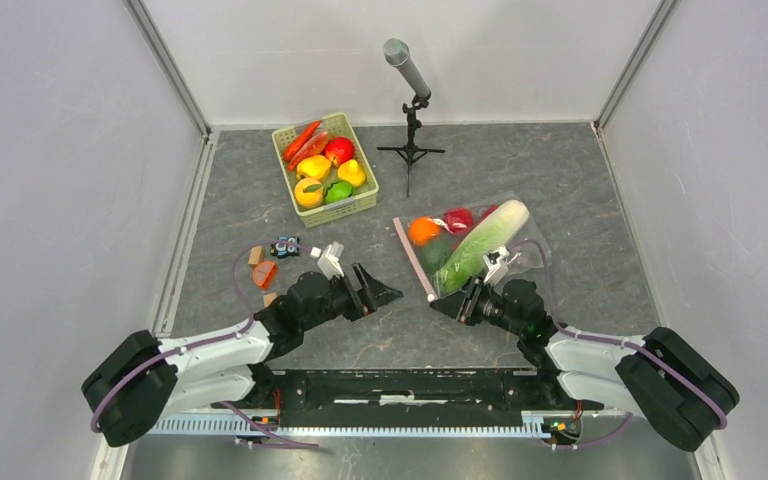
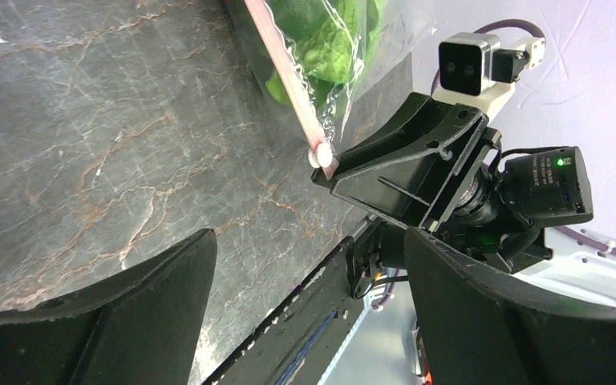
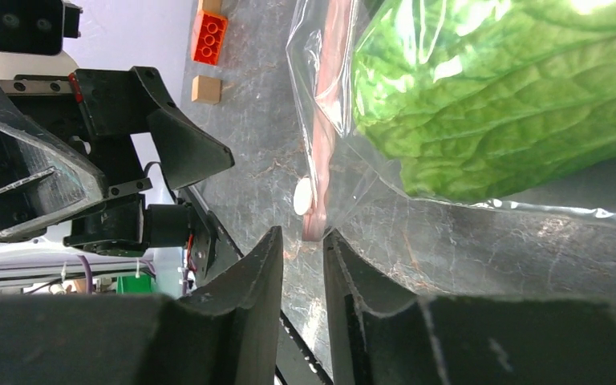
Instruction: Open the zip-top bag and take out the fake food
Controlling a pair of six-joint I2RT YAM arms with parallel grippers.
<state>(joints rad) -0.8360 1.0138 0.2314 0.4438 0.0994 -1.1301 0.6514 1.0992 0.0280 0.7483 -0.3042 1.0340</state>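
Observation:
The zip-top bag (image 1: 520,240) lies flat right of centre, its pink zip strip (image 1: 413,257) on the left edge. Inside show an orange (image 1: 423,230), a dark green fruit (image 1: 435,256), a red piece (image 1: 457,218) and a long cabbage (image 1: 487,243). My right gripper (image 1: 444,303) is at the strip's near end. In the right wrist view its jaws (image 3: 302,234) stand narrowly open, with the strip's end (image 3: 314,227) and white slider (image 3: 302,196) at the tips. My left gripper (image 1: 382,288) is wide open and empty (image 2: 309,241), just left of the strip (image 2: 289,76).
A green lattice basket (image 1: 278,131) of toy produce stands at the back. A microphone on a small tripod (image 1: 412,130) stands beside it. Small blocks (image 1: 263,272) and a toy car (image 1: 283,247) lie left of my left arm.

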